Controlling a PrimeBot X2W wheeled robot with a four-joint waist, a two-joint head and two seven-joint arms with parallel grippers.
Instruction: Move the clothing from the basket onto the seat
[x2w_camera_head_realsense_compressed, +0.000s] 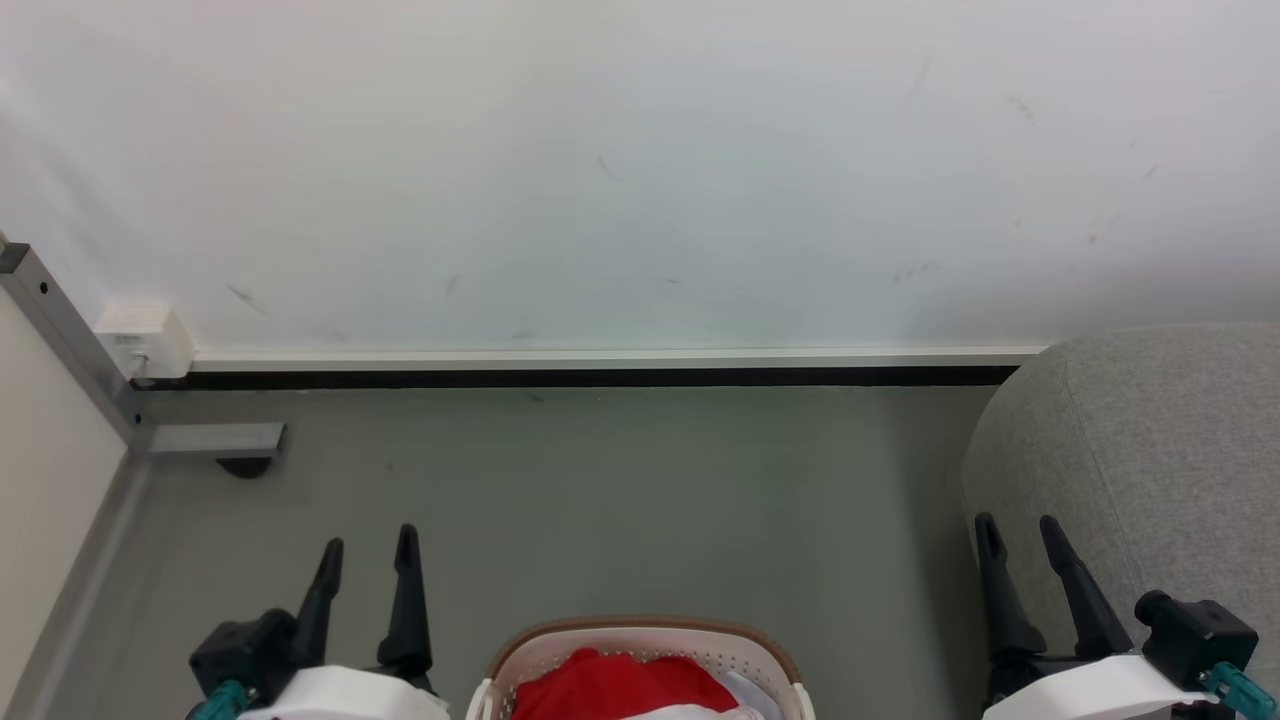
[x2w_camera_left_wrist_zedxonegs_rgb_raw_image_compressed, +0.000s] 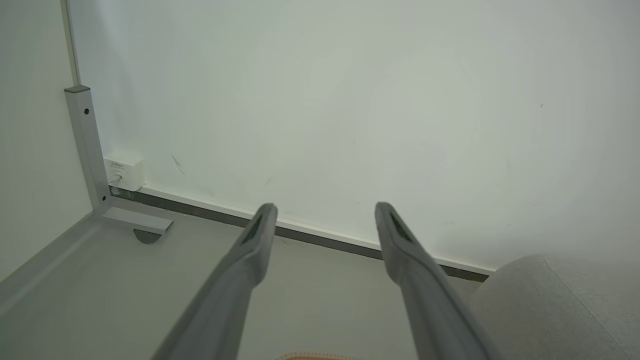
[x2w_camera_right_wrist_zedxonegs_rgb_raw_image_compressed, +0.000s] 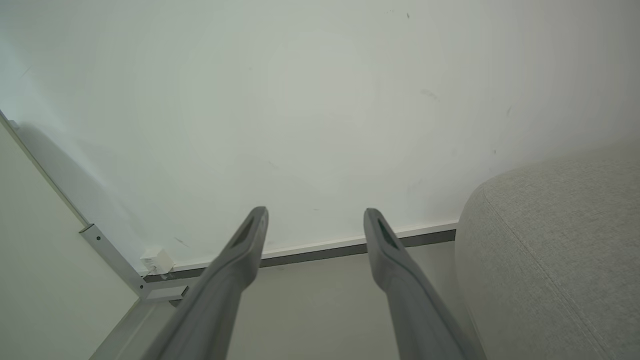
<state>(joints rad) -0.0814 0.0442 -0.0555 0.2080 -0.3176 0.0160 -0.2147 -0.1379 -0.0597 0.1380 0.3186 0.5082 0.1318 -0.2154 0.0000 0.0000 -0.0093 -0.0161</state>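
Head view shows the left gripper (x2w_camera_head_realsense_compressed: 370, 540) and right gripper (x2w_camera_head_realsense_compressed: 1017, 522) both spread wide and empty, flanking the basket (x2w_camera_head_realsense_compressed: 640, 628) at the near edge where the red clothing (x2w_camera_head_realsense_compressed: 620, 685) lies heaped, with the grey seat (x2w_camera_head_realsense_compressed: 1150, 450) to the right, apparently poised for a first reach.

The left gripper (x2w_camera_head_realsense_compressed: 370, 540) sits lower left, fingers (x2w_camera_head_realsense_compressed: 405, 600) spread apart and pointing up. The right gripper (x2w_camera_head_realsense_compressed: 1018, 522) mirrors it lower right.
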